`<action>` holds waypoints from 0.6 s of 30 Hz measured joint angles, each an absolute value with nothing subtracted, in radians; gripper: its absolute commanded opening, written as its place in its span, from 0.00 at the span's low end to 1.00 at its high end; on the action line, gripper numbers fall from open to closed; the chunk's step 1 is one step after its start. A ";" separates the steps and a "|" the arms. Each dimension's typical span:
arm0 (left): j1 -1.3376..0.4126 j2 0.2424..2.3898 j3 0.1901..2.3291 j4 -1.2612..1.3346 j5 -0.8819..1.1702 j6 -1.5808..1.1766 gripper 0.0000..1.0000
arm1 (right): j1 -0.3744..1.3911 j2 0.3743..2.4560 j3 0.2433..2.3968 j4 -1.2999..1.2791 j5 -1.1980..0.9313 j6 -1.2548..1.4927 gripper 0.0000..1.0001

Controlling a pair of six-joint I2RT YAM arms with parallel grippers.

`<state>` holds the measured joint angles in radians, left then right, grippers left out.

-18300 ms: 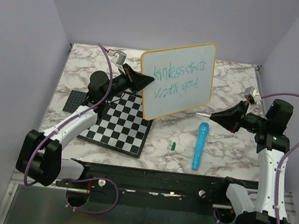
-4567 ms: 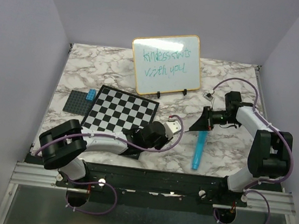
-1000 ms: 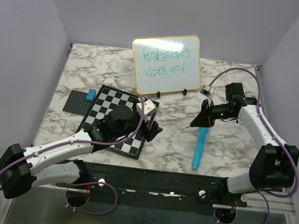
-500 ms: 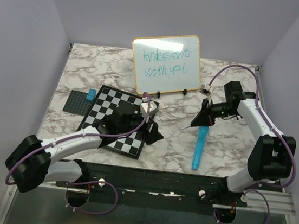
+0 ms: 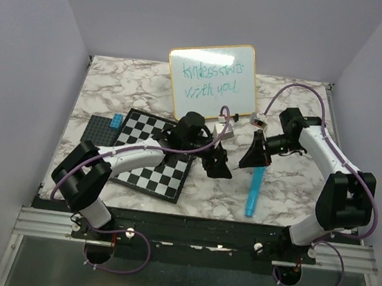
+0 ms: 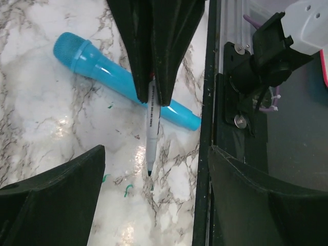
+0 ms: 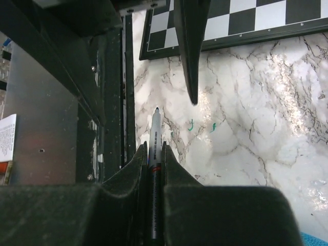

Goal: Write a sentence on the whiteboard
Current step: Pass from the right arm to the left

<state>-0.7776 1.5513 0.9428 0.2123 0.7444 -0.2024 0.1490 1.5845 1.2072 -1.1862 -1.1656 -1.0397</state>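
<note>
1. Top external view is showing the whiteboard (image 5: 246, 59) standing upright at the back of the table (image 5: 114, 85). The sentence (image 5: 213, 78) is already filling two green lines on its face.
2. In front of the whiteboard, towards its right end, the right gripper (image 5: 244, 163) is holding a marker (image 6: 152, 128). Its jaws are pressing together on the barrel, and the bare tip is poking out beyond them.
3. The left gripper (image 5: 221, 170) is meeting it in front of the whiteboard, jaws standing wide apart and carrying nothing. In the left wrist view the marker's tip end is hanging in the gap between them, touching neither finger.
4. The writing is looking finished, so the step in hand is probably passing the marker across.
5. To do that well:
   - The left jaws should be centring on the clean barrel just past the right fingertips, not on the inked tip.
   - The right jaws should be letting go only once the left grip is firm.
6. A blue microphone (image 5: 254, 186) is lying on the table in front of the whiteboard, under the exchange. Small green specks are dotting the marble there too, so the tip should be staying lifted.
</note>
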 measured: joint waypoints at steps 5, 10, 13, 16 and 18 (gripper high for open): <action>-0.823 1.610 1.007 0.135 0.761 -0.154 0.74 | 0.150 1.584 1.207 -1.211 -1.184 -1.068 0.04; -0.840 1.674 1.059 0.073 0.765 -0.119 0.68 | 0.156 1.584 1.207 -1.231 -1.198 -1.086 0.05; -0.840 1.694 1.076 0.052 0.765 -0.112 0.66 | 0.160 1.588 1.207 -1.237 -1.200 -1.095 0.06; -0.839 1.704 1.094 0.037 0.767 -0.105 0.61 | 0.165 1.593 1.207 -1.242 -1.200 -1.101 0.06; -0.839 1.709 1.108 0.029 0.768 -0.101 0.57 | 0.168 1.594 1.207 -1.243 -1.200 -1.101 0.06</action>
